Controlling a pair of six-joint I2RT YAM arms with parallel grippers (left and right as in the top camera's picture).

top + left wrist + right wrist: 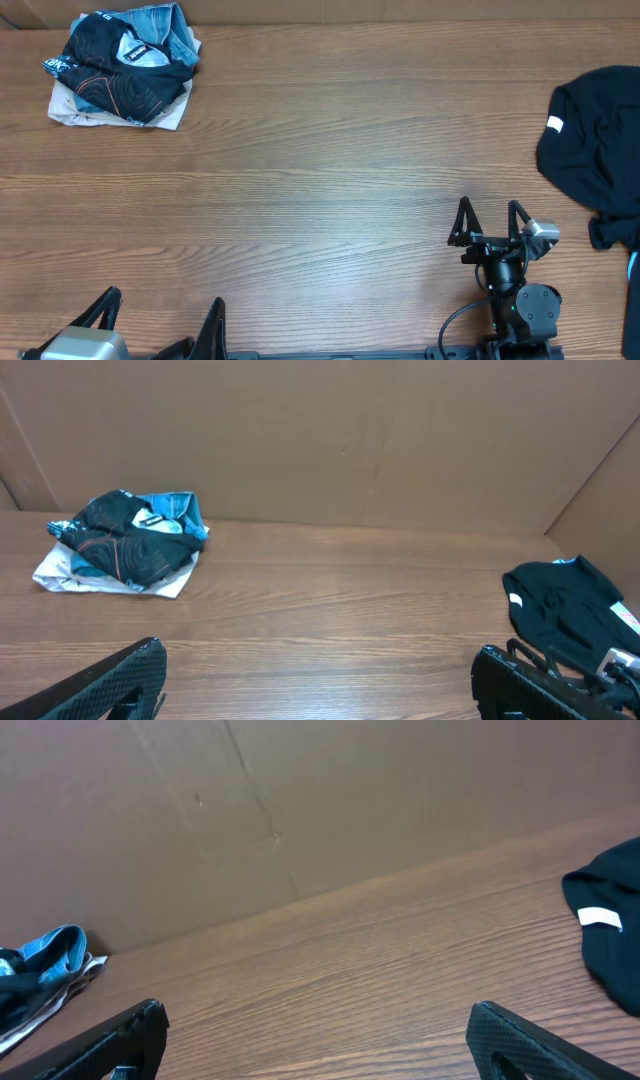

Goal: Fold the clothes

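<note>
Pincers gape fully open, empty, touching nothing: the right pincer (489, 215) over the near right of the worktop (320, 180), the left pincer (160, 306) at its near left edge. A plain black garment (600, 140) lies near the right one. The jersey (130, 85), black with orange contour lines, sits crumpled on a blue-and-white heap in the far left corner, well apart from both. It looks thin, limp, light, likely slippery; a hem or shoulder edge seems the best place to pinch.

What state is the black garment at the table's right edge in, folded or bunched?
Bunched: the black garment lies in a rumpled heap with an uneven outline.
</note>
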